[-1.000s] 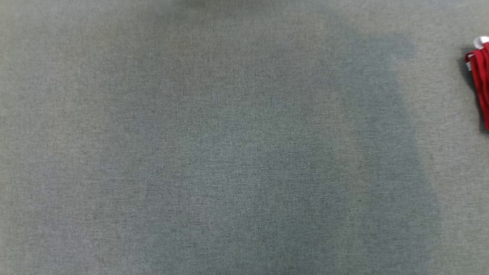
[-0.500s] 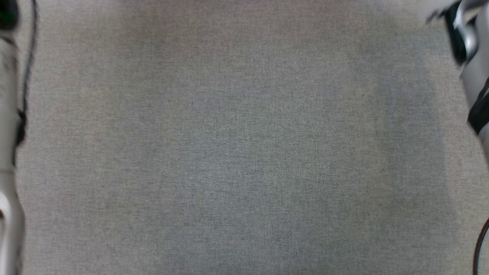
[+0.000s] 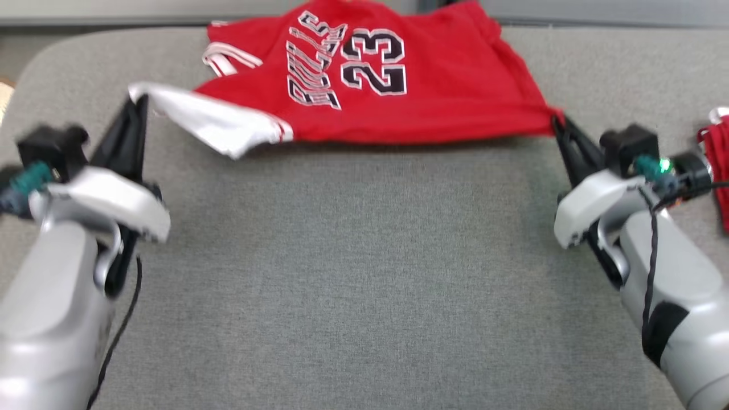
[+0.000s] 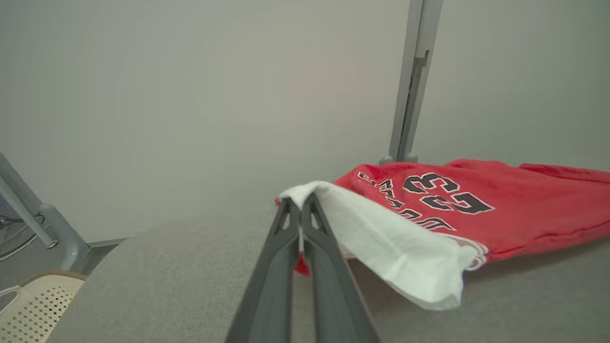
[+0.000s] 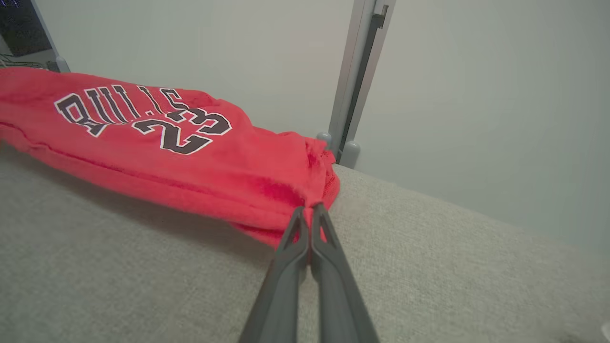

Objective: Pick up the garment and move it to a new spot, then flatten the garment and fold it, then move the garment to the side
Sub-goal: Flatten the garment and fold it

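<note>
The left claw is clamped on the white corner of the garment, the right claw on its red corner. It is held stretched between them over the far surface, near the back edge. Flattening is judged in hand; next it should be drawn into the open near area and laid taut — clear of the red cloth at the right edge

You lose the jersey at its far edge, where the head view cuts it off. On the right, a second red cloth runs out of frame. Your left forearm is blurred, and the jersey's underside is hidden.
</note>
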Robot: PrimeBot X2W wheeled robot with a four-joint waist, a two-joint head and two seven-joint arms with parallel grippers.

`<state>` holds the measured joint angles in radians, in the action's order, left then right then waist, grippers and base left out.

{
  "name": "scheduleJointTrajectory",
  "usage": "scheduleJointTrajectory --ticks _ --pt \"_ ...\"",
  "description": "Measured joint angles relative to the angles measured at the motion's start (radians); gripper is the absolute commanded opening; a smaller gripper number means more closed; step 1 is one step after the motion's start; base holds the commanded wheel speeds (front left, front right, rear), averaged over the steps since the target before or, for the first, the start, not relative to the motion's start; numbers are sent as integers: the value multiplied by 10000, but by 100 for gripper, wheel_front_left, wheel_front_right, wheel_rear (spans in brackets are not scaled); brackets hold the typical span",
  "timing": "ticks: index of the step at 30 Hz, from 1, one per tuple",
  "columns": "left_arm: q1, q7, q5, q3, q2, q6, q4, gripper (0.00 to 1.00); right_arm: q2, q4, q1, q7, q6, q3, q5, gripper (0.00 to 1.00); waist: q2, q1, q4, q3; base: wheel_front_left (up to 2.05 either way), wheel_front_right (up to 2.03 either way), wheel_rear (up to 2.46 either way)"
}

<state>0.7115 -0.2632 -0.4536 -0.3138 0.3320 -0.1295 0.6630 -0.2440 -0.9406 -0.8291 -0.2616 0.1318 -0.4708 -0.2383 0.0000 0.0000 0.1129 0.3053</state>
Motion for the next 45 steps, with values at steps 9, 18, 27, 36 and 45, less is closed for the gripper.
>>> scheduleJointTrajectory --ticks 9,18,27,36,45 --pt "-2055 0 228 -752 639 -2 123 0 -320 -426 1356 -21 0 -1960 -1714 0 0 0 107 -1397 0 0 0" --pt "-3475 -2 548 -1551 1032 -2 13 0 -853 -418 2310 608 0 -4128 -3373 0 0 0 355 -2763 0 0 0" --pt "-4309 345 385 -2859 1546 -2 -410 0 -1724 311 2700 1645 0 -5731 -5030 0 0 0 584 -3586 0 0 0" --pt "-5356 1726 -978 -4468 2723 -2 -2125 0 -3101 1862 2987 3262 0 -7338 -7233 0 0 0 619 -4091 0 0 0" --pt "-5836 3994 -3005 -5889 4780 -2 -5131 0 -4573 4082 3346 5264 0 -8019 -8744 0 0 0 624 -4356 0 0 0"
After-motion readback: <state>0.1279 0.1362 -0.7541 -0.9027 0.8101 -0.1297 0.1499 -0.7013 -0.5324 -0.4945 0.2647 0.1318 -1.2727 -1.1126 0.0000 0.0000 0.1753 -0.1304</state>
